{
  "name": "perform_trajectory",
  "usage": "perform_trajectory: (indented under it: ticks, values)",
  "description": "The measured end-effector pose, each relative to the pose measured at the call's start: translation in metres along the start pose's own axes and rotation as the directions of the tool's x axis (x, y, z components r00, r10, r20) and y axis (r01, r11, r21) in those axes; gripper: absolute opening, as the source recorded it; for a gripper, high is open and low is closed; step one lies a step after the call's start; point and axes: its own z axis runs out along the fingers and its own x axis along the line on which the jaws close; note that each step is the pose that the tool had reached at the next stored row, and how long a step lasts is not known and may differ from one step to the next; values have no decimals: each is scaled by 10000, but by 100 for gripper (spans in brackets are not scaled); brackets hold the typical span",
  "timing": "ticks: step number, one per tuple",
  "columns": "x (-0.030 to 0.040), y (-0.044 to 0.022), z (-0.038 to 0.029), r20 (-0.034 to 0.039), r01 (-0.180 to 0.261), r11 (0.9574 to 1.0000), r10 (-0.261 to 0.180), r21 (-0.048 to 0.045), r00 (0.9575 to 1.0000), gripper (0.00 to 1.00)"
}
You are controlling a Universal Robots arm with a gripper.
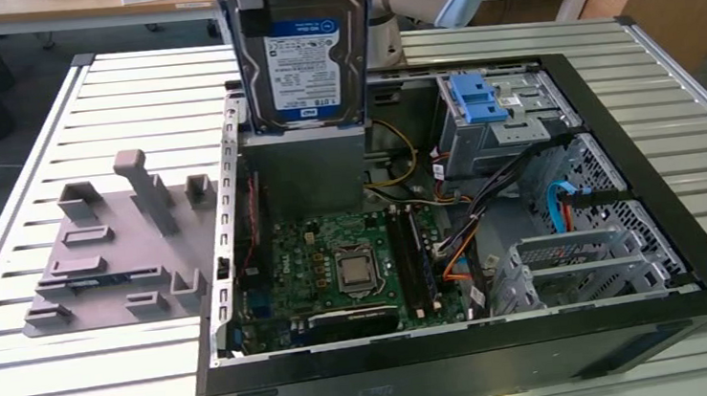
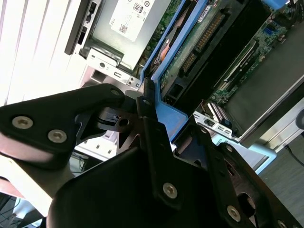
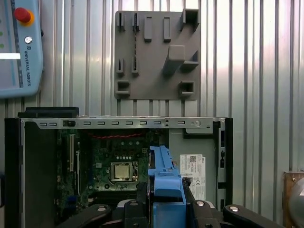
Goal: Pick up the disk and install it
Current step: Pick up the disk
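Fingers [image 2: 154,142] tight around upright disk [image 1: 302,54] over the case [image 1: 471,365], top edge cropped.

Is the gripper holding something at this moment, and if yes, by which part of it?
Yes. The gripper holds the disk, clamped on its blue bracket at the disk's upper end, above the open computer case.

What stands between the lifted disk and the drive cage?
Nothing visible. The disk hangs above the open computer case, and the drive cage sits to the exterior view's right; cables lie lower, inside the case.
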Motion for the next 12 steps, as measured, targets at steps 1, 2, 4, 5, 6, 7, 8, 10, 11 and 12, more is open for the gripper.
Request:
perform_trajectory:
  ticks: [1, 2, 4, 5, 6, 7, 8, 10, 11, 12]
  values:
    - [2, -7, 1, 0, 0, 10000, 0, 0, 10000, 36]
    - [3, -14, 2, 0, 0, 10000, 0, 0, 10000, 36]
    - [7, -24, 3, 0, 0, 10000, 0, 0, 10000, 36]
    - [8, -31, 4, 0, 0, 10000, 0, 0, 10000, 36]
    - [9, -37, 5, 0, 0, 10000, 0, 1, 10000, 36]
    - [10, -43, 6, 0, 0, 10000, 0, 0, 10000, 36]
    - [12, -48, 7, 0, 0, 10000, 0, 0, 10000, 36]
    - [14, -57, 8, 0, 0, 10000, 0, 0, 10000, 36]
    - [14, -62, 9, 0, 0, 10000, 0, 0, 10000, 36]
    - [15, -66, 10, 0, 1, 10000, -1, 1, 10000, 36]
